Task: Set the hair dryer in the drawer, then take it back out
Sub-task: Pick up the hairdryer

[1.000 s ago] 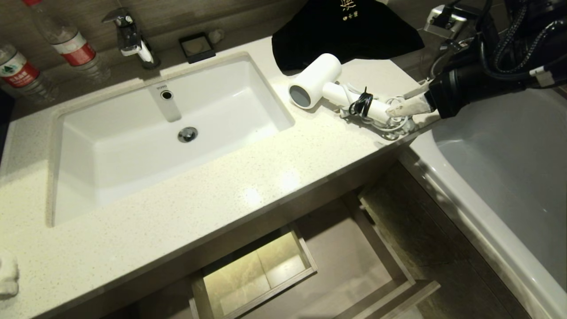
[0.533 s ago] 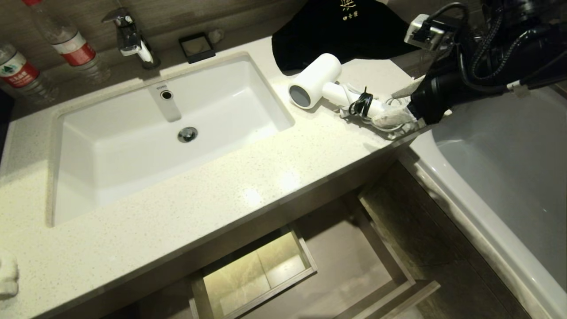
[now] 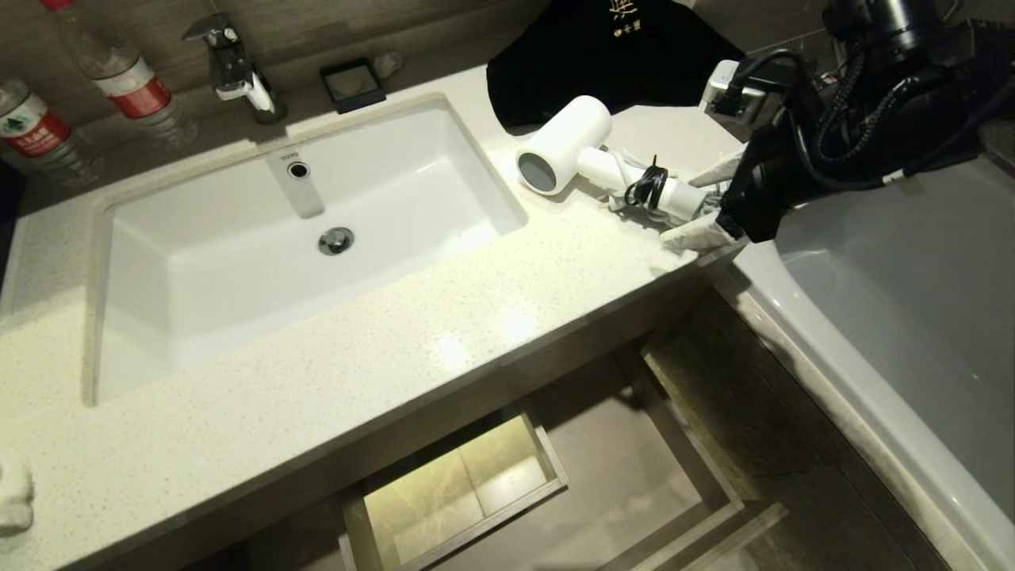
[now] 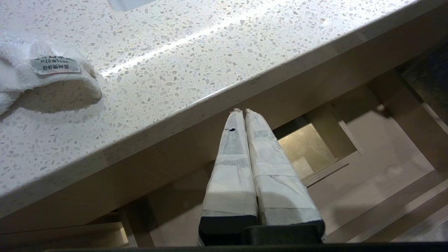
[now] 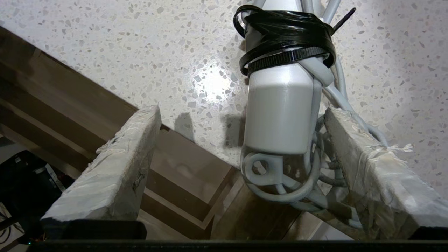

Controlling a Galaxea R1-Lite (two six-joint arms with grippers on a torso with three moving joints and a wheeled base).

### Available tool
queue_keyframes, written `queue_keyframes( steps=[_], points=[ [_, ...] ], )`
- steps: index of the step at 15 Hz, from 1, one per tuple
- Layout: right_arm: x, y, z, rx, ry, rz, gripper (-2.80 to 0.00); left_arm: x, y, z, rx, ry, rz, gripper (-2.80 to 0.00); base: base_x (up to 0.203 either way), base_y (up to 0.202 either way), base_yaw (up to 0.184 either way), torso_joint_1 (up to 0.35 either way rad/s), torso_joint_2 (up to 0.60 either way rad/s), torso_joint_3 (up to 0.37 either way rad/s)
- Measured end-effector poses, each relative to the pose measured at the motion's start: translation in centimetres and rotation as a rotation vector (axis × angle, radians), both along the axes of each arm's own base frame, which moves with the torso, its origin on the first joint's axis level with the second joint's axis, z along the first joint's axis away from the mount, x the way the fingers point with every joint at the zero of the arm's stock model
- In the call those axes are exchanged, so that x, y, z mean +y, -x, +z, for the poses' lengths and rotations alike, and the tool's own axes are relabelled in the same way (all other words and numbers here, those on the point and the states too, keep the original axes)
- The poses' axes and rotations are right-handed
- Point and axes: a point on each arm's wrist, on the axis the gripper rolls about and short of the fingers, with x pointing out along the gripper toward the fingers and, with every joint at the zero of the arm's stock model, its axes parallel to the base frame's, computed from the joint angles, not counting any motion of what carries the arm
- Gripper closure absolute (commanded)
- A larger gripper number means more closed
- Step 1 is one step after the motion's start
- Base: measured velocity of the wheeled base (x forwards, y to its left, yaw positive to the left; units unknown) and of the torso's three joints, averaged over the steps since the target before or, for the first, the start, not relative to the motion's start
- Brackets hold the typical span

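Observation:
The white hair dryer (image 3: 567,141) lies on the speckled counter near its right corner, grey round end toward the sink, cord bundled by a black tie (image 3: 649,189). My right gripper (image 3: 691,208) is open at the handle's end, one finger on either side of it. In the right wrist view the handle (image 5: 280,112) and cord loops sit between the spread fingers of the right gripper (image 5: 241,112), closer to one finger, not clamped. The drawer (image 3: 634,484) stands pulled out below the counter, nothing in it. My left gripper (image 4: 241,111) is shut, parked under the counter's front edge.
A white sink (image 3: 198,285) fills the counter's left half, with a faucet (image 3: 234,67) and two water bottles (image 3: 119,75) behind. A black cloth bag (image 3: 618,55) lies behind the dryer. A bathtub (image 3: 896,293) borders the right. A white towel (image 4: 35,70) sits at the front left.
My right gripper has opened wider and its wrist has rolled, so the fingers now straddle the handle's end. The hair dryer has stayed in place. The left arm has not moved.

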Motion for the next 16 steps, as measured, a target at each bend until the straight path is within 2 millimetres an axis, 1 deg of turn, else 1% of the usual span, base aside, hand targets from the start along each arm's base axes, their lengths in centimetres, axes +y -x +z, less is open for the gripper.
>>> queue_keyframes(
  steps=[6,12,16],
  points=[
    [-0.1,-0.9,-0.5,-0.004,0.002,-0.012,-2.8,0.0,0.0,0.0,0.0,0.0,0.0,0.0,0.0,0.0,0.0,0.0,0.0,0.0],
    [-0.2,-2.2,-0.7,-0.053,-0.01,-0.036,-2.8,0.0,0.0,0.0,0.0,-0.001,0.0,0.0,0.0,0.0,0.0,0.0,0.0,0.0],
    [-0.8,-2.3,-0.9,-0.037,-0.005,-0.053,-2.8,0.0,0.0,0.0,0.0,0.0,0.0,0.0,0.0,0.0,0.0,0.0,0.0,0.0]
  ],
)
